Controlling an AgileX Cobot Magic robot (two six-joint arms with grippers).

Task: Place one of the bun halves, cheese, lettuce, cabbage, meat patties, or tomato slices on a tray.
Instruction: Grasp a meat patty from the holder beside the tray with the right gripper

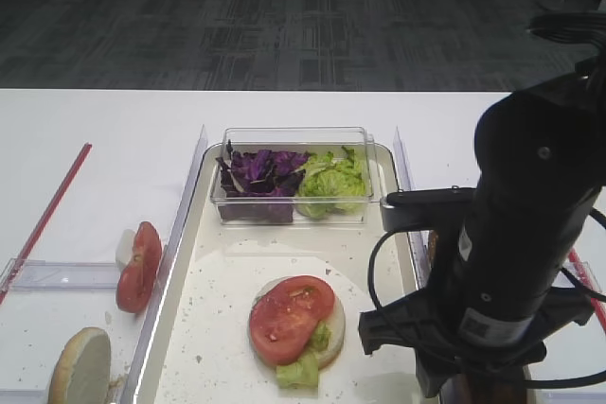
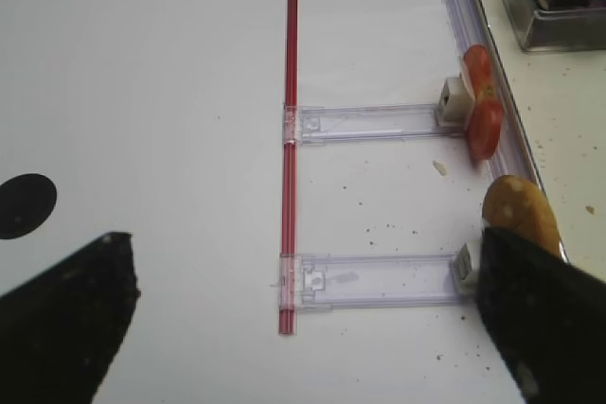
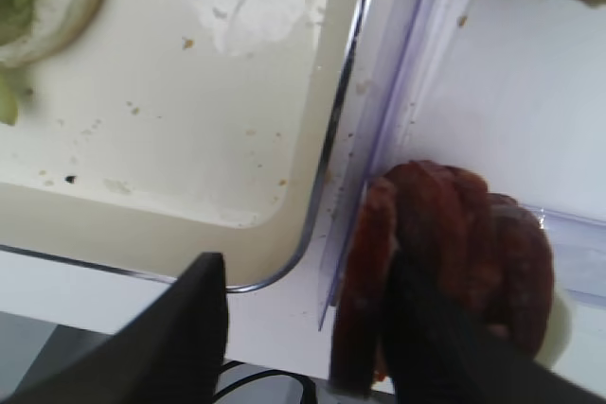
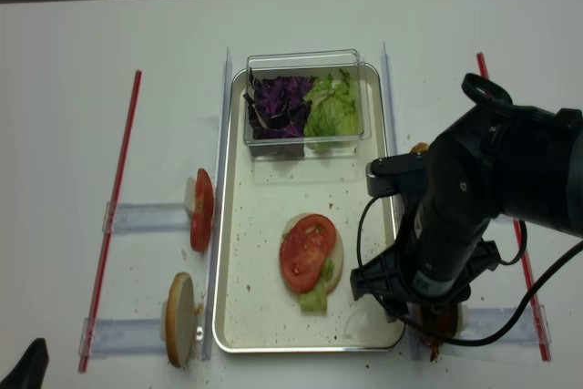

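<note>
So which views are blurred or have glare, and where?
Right wrist view: soft focus overall, the dark right gripper fingers blurred, bright glare on the cream-white rectangular tray. Left wrist view: near black fingers blurred. Both high views: sharp.

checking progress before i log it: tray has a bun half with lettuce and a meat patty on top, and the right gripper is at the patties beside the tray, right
Not quite. In the exterior high view the bun half on the tray carries lettuce and a tomato slice, not a meat patty. The right gripper is indeed at the meat patties beside the tray.
</note>
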